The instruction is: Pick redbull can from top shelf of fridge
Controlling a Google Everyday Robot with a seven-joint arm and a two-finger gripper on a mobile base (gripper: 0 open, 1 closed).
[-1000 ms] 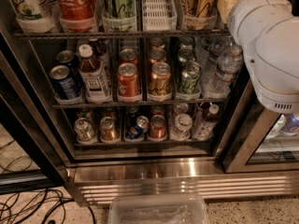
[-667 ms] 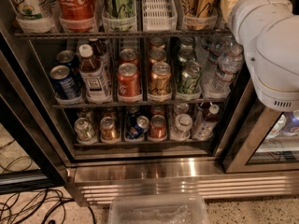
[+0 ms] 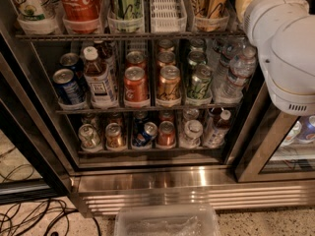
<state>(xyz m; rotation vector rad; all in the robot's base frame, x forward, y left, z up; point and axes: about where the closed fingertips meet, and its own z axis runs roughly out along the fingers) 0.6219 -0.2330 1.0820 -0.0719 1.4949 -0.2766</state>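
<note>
The redbull can is hidden, so I cannot tell which way it points. A pale shape at the right end of the top shelf [image 3: 98, 35] may be the gripper [image 3: 248, 1]. How wide it is, I cannot tell.

Top shelf [image 3: 133, 35]: dark wire. On it: red Coca-Cola container [image 3: 81, 1] with white script; green-silver can [image 3: 125, 1]; white slatted bin [image 3: 167, 6]; gold-and-black cans [image 3: 209, 1]. Middle rack: blue can [image 3: 66, 85], red can [image 3: 135, 85], copper-orange can [image 3: 169, 85]. Fridge [image 3: 197, 191] base: ribbed steel. Gripper: partly in view; a pale finger shows beside the white arm housing [image 3: 285, 48], upper right.
</note>
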